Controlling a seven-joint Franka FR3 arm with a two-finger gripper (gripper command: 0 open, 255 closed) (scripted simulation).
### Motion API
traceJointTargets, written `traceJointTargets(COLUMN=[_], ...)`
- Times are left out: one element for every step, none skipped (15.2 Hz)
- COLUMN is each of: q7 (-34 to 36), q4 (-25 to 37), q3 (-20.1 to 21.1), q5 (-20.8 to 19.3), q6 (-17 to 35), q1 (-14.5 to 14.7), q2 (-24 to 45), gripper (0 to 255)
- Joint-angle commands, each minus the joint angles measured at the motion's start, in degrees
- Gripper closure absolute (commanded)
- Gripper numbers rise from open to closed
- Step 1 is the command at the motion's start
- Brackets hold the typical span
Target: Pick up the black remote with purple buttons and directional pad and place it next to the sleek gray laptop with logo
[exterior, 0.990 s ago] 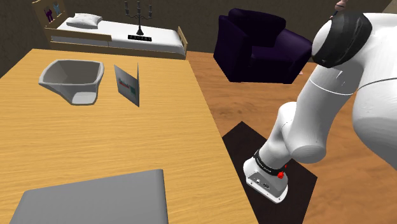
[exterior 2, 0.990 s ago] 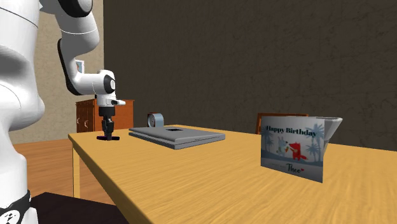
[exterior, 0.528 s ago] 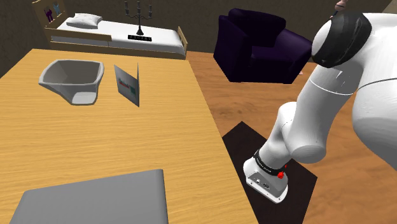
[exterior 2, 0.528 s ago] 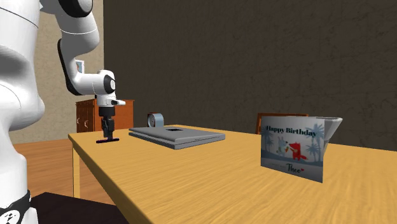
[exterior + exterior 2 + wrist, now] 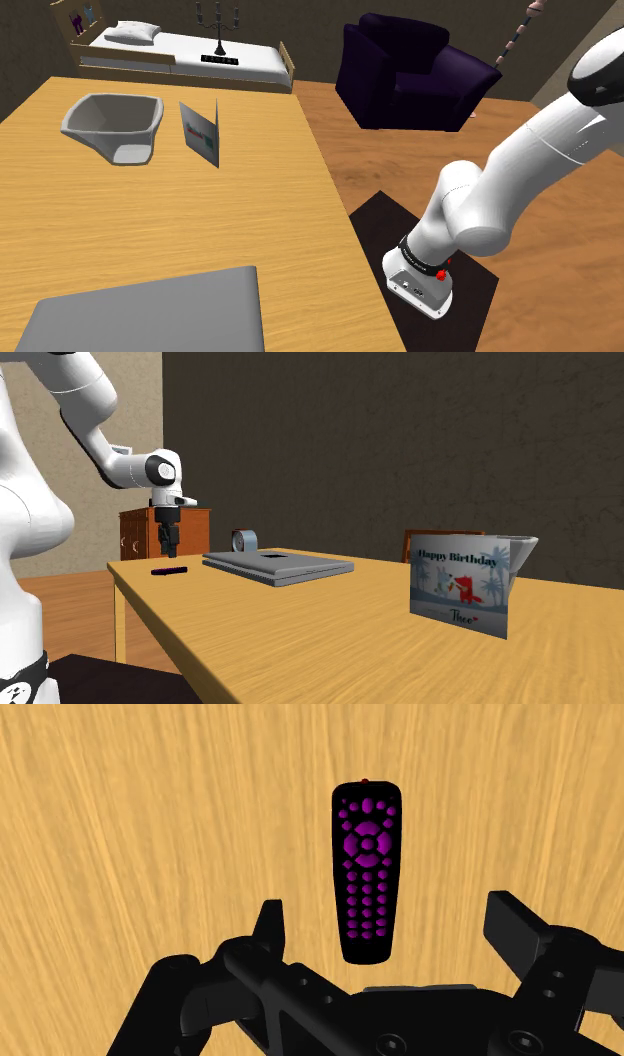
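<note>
Wrist view looks straight down on the black remote (image 5: 365, 869) with purple buttons and a round directional pad, lying flat on the wood-grain tabletop (image 5: 150, 824). The end effector (image 5: 389, 916) has its fingers (image 5: 268, 922) spread wide, one on each side of the remote and clear of it. The remote's near end is just clear of the hand's black body.

From the second exterior view, the end effector (image 5: 168, 547) hangs above the remote (image 5: 168, 569) with a gap between them. There the remote is a thin dark sliver, its buttons too small to make out. It rests near the tabletop's (image 5: 300, 637) corner, just beside the closed grey laptop (image 5: 278, 565). A tape roll (image 5: 243, 540) stands behind the laptop. A birthday card (image 5: 460, 588) hides most of a grey bowl (image 5: 522, 544).

In the shoulder view the laptop (image 5: 150, 310) is cut off by the lower edge. Farther along the tabletop (image 5: 150, 220) sit the bowl (image 5: 112, 125) and the card (image 5: 200, 132). Beyond are a bed (image 5: 190, 52), a dark purple armchair (image 5: 410, 70) and wooden floor (image 5: 560, 260).
</note>
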Motion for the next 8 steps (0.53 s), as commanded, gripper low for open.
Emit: traceJointTargets(q7=[0.06,-0.2,-0.2,-0.2,-0.2,-0.2,-0.2,-0.2], q4=[1.11,1.13,1.13,1.13,1.13,1.13,1.13,1.13], q3=[-0.94,-0.68,-0.68,-0.68,-0.68,-0.68,-0.68,-0.68], q5=[-0.17,0.2,0.19,0.19,0.19,0.19,0.19,0.19], q6=[-2.02,-2.08,-2.08,-2.08,-2.08,-2.08,-2.08,-2.08], q1=[0.69,0.36,0.37,0.37,0.37,0.37,0.37,0.37], q2=[-1.5,-1.81,-1.8,-1.8,-1.8,-1.8,-1.8,-1.8], gripper=[0,0,0,0,0,0,0,0])
